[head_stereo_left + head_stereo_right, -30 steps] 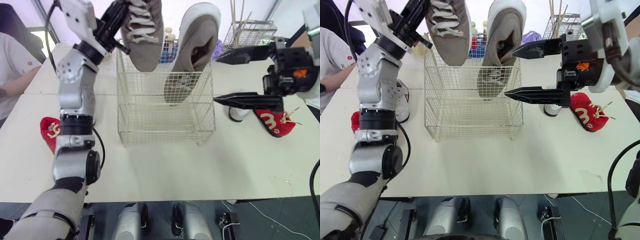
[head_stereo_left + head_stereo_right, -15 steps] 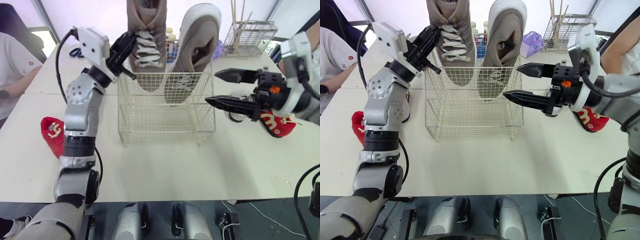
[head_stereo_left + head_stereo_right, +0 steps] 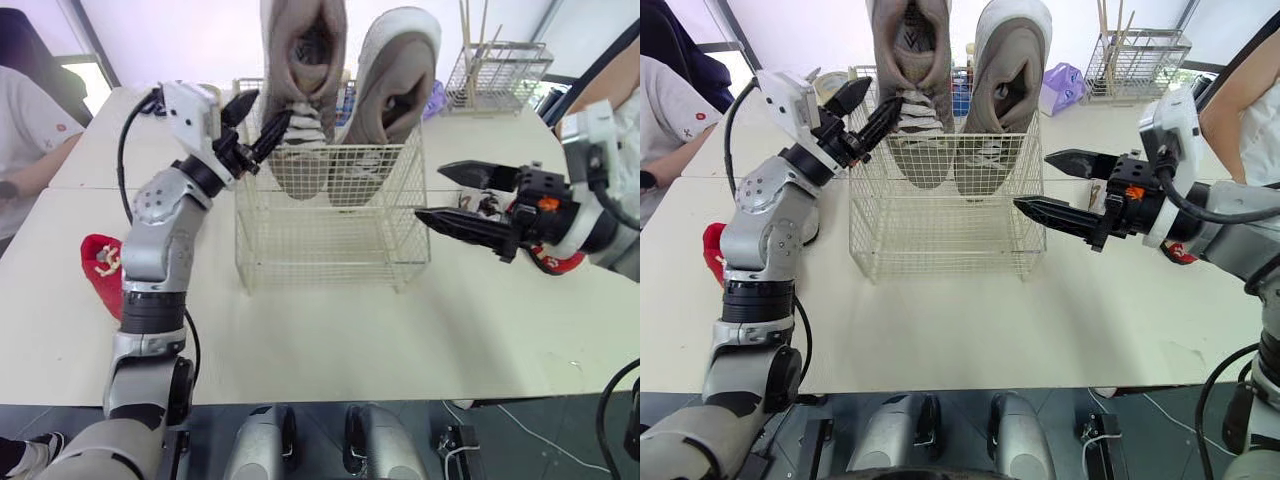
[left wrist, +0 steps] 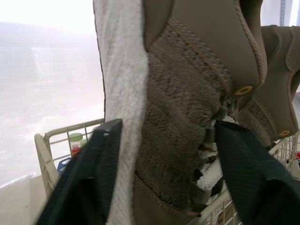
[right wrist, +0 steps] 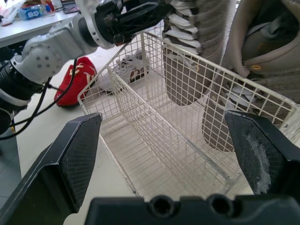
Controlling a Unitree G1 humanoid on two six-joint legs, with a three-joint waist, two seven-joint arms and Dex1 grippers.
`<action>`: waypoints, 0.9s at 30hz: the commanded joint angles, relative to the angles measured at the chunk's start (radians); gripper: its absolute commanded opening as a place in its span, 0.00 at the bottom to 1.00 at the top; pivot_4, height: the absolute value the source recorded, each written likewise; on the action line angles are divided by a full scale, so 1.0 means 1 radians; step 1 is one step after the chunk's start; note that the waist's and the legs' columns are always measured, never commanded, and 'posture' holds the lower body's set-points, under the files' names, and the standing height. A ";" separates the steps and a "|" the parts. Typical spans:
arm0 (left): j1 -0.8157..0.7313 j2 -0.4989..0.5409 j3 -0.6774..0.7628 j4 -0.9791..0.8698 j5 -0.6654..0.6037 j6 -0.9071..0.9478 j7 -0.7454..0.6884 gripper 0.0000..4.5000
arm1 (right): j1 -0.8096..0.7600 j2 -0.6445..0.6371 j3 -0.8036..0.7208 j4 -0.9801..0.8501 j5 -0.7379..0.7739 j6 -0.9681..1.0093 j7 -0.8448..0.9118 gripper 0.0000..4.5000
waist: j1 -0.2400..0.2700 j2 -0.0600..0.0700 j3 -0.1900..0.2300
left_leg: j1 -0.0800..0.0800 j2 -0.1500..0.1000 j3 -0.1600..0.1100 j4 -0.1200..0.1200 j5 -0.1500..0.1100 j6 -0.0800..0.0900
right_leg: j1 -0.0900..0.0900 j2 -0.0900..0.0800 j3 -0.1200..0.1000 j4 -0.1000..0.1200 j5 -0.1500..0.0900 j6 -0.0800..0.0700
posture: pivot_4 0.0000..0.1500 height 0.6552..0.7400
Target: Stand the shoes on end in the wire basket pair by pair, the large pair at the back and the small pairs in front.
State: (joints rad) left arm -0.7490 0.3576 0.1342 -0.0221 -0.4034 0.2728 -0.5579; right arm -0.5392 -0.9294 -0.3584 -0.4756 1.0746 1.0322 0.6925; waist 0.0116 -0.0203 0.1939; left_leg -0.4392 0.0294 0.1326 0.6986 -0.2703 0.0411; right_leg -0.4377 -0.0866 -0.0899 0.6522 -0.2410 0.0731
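Note:
A white wire basket (image 3: 320, 250) stands mid-table. Two large grey-brown shoes stand on end along its back: the left shoe (image 3: 300, 90) and the right shoe (image 3: 392, 100), openings facing me. My left gripper (image 3: 262, 115) is at the basket's back left corner, open, its fingers (image 4: 89, 178) spread on either side of the left shoe (image 4: 187, 108). My right gripper (image 3: 430, 190) hangs open and bare just right of the basket. One small red shoe (image 3: 105, 265) lies at the left, another (image 3: 560, 262) behind my right gripper. A small white sneaker (image 5: 123, 70) lies left of the basket.
A second wire rack (image 3: 497, 65) stands at the back right beside a purple bag (image 3: 1065, 85). A person in a white shirt (image 3: 25, 120) sits at the left; another person's arm (image 3: 1240, 100) shows at the right. The basket's front half holds nothing.
My left gripper has brought the left large shoe down into the basket's back and opened its fingers. My right gripper has eased a little lower, still open.

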 commanded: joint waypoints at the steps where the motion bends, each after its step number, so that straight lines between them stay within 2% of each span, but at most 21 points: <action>1: 0.009 0.041 0.045 -0.171 -0.061 0.077 0.028 0.72 | -0.037 -0.014 0.010 0.011 -0.010 -0.034 0.014 1.00 | -0.001 0.000 0.000 | 0.000 0.000 0.000 0.000 0.000 0.000 | 0.000 0.000 0.000 0.000 0.000 0.000 | 1.00 1.00; 8: 0.153 0.079 0.138 -0.390 -0.192 0.292 0.151 0.72 | -0.069 -0.011 0.075 0.085 -0.066 -0.086 0.081 1.00 | 0.001 0.000 0.000 | 0.002 0.000 -0.001 0.000 0.000 0.000 | 0.002 -0.001 0.001 0.000 0.000 0.000 | 1.00 1.00; 14: 0.235 0.105 0.251 -0.473 -0.356 0.425 0.224 0.72 | -0.115 0.014 0.102 0.170 -0.111 -0.147 0.139 1.00 | 0.000 0.000 0.000 | 0.003 0.000 -0.001 0.000 0.000 0.000 | 0.004 -0.001 0.001 -0.001 0.000 0.000 | 1.00 1.00; 16: 0.244 0.124 0.318 -0.472 -0.469 0.480 0.239 0.72 | -0.141 0.031 0.093 0.219 -0.124 -0.176 0.144 1.00 | 0.000 0.000 0.000 | 0.003 0.000 -0.001 0.000 0.000 0.000 | 0.004 -0.001 0.001 -0.001 0.000 0.000 | 1.00 1.00; 17: 0.245 0.154 0.364 -0.468 -0.568 0.526 0.243 0.83 | -0.168 0.038 0.081 0.275 -0.158 -0.208 0.125 1.00 | -0.001 0.000 0.000 | 0.003 0.000 -0.001 0.000 0.000 0.000 | 0.004 0.000 0.001 -0.001 0.000 0.000 | 1.00 1.00; 19: 0.250 0.228 0.426 -0.468 -0.732 0.609 0.250 0.99 | -0.225 0.044 0.049 0.399 -0.227 -0.289 0.094 1.00 | -0.003 0.000 0.000 | 0.003 0.001 -0.001 0.000 0.000 0.000 | 0.004 0.000 0.001 -0.001 0.000 0.000 | 1.00 1.00; 22: 0.276 0.308 0.427 -0.502 -0.910 0.674 0.289 0.99 | -0.259 0.024 0.019 0.532 -0.279 -0.352 0.112 1.00 | 0.003 0.001 0.000 | 0.004 0.000 -0.001 0.000 0.000 0.000 | 0.004 -0.001 0.001 -0.001 0.000 0.000 | 1.00 1.00; 24: 0.317 0.343 0.385 -0.588 -1.082 0.682 0.369 0.99 | -0.297 0.037 -0.019 0.693 -0.373 -0.494 0.051 1.00 | 0.002 0.001 0.000 | 0.004 0.000 -0.002 0.000 0.000 0.000 | 0.006 -0.001 0.000 -0.003 0.000 0.000 | 1.00 1.00; 27: 0.441 0.373 0.283 -0.768 -1.117 0.684 0.512 0.99 | -0.310 0.025 -0.044 0.914 -0.498 -0.659 -0.039 1.00 | 0.001 0.001 0.000 | 0.007 -0.003 -0.002 0.000 -0.001 0.001 | 0.009 -0.004 0.001 -0.004 0.000 0.000 | 1.00 1.00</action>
State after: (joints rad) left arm -0.3454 0.7161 0.4574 -0.6986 -1.4790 0.9538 -0.1105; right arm -0.8374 -0.8833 -0.3504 0.3553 0.6388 0.4639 0.7022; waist 0.0122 -0.0195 0.1935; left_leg -0.4299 0.0258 0.1312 0.6977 -0.2715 0.0423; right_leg -0.4259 -0.0914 -0.0887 0.6475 -0.2410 0.0731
